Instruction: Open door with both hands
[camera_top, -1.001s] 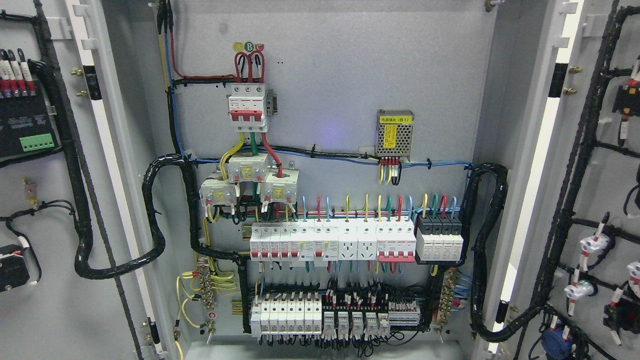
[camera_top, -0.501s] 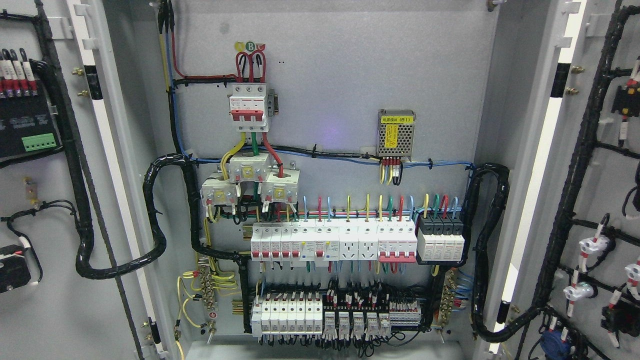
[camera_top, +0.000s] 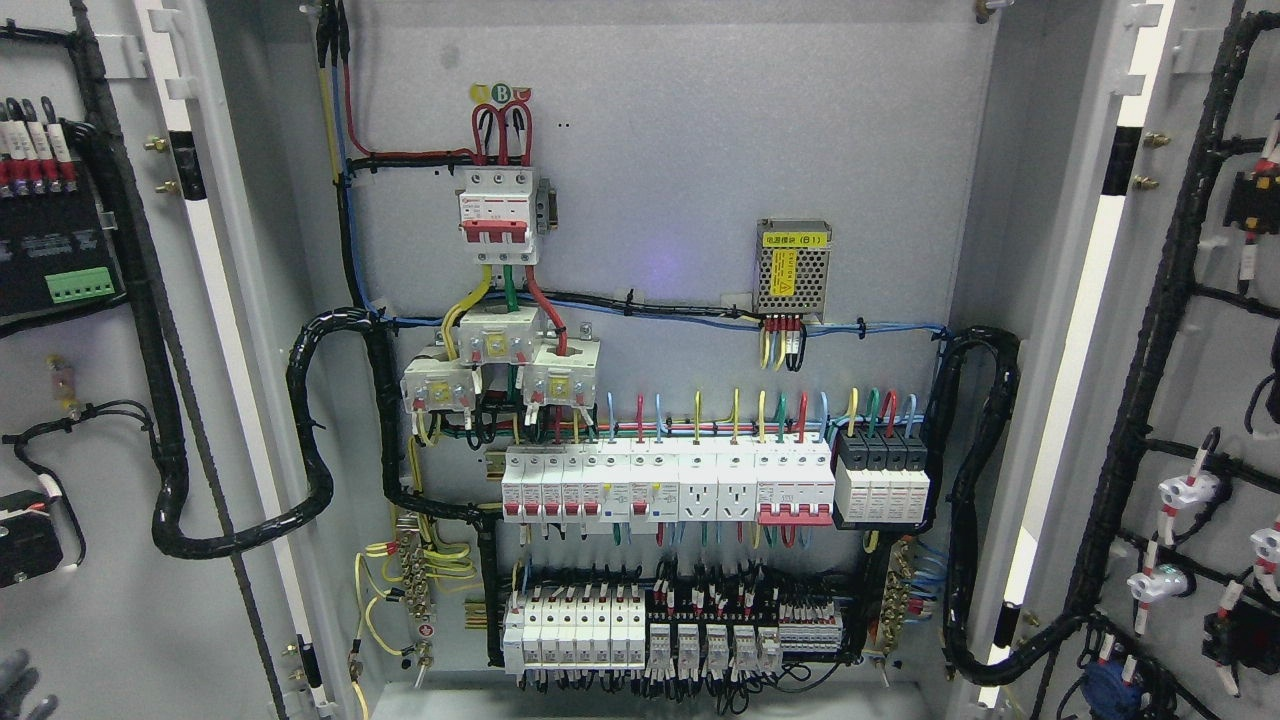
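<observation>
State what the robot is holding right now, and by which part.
Nothing visibly held. Only grey fingertips of the left hand show at the lower-left corner; both doors stand open.

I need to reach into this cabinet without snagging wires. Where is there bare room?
Bare back panel lies above the yellow-labelled power supply, right of the red-handled main breaker. Crowded: the breaker rows and terminal blocks below, with black cable looms flanking both sides.
</observation>
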